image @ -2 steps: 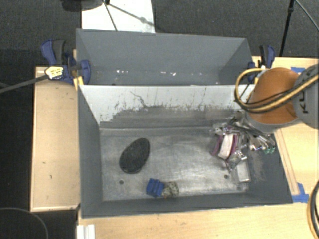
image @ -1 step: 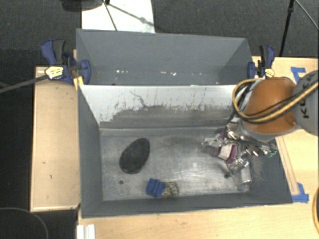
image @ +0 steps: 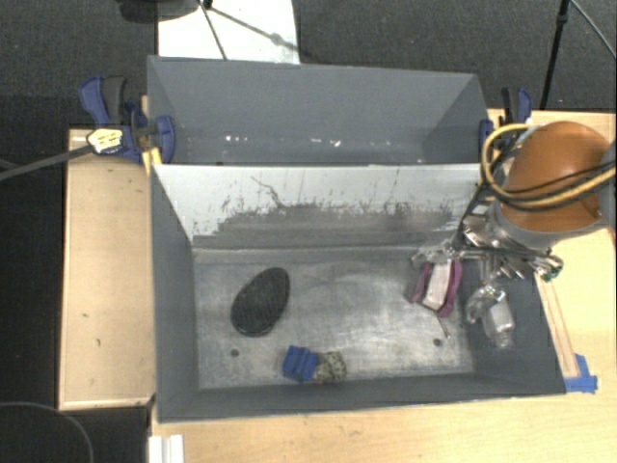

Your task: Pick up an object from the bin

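Seemingly low over the floor of the bin (image: 318, 196), the gripper (image: 461, 270) is seen, and whether it is spread or pressed together cannot be told. Directly against it, on the side away from the arm, a small purple-and-pink thing (image: 434, 285) is seen, tilted, with its lower end near the floor. Whether it is pinched or merely touched cannot be made out.

This thing is judged to be light and fairly stiff, perhaps plastic, with flat sides that should be held without much slip. A hold across its narrow middle is advised, so that it is not tipped or swung when lifted. Little fragility is expected, though a pinch taken at one end could let it turn or drop.

Behind the gripper the wrist is carried under an orange cover (image: 554, 177), with cables looped round it. The tool is pointed downward and a little inward from the bin's wall.

Just beside the gripper, toward the arm, a clear piece (image: 494, 318) is seen. What it is cannot be told. Well apart, far beyond the purple-and-pink thing, a black oval lump (image: 260, 302) is laid on the floor. A small blue-and-grey piece (image: 313, 365) is placed near that lump.
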Controlling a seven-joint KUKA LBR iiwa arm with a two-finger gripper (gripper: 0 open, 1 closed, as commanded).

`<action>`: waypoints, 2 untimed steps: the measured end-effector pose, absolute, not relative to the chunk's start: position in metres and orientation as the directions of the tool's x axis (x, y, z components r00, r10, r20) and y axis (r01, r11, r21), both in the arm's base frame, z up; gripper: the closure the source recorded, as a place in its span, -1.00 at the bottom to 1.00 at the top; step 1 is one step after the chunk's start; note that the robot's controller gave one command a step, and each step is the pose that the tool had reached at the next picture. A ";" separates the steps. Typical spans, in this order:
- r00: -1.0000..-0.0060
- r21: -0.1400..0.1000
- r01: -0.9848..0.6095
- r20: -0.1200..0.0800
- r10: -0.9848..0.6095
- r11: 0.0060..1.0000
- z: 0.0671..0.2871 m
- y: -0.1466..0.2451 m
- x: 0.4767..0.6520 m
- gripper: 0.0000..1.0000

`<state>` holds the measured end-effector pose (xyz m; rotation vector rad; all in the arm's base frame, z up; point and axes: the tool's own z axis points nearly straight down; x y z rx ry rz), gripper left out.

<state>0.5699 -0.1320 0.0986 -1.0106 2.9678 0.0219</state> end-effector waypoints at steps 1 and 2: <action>-0.627 0.009 -0.779 -0.014 -0.779 0.627 0.072 -0.131 0.582 -1.00; -0.628 0.003 -0.779 -0.007 -0.779 0.628 0.071 -0.136 0.581 1.00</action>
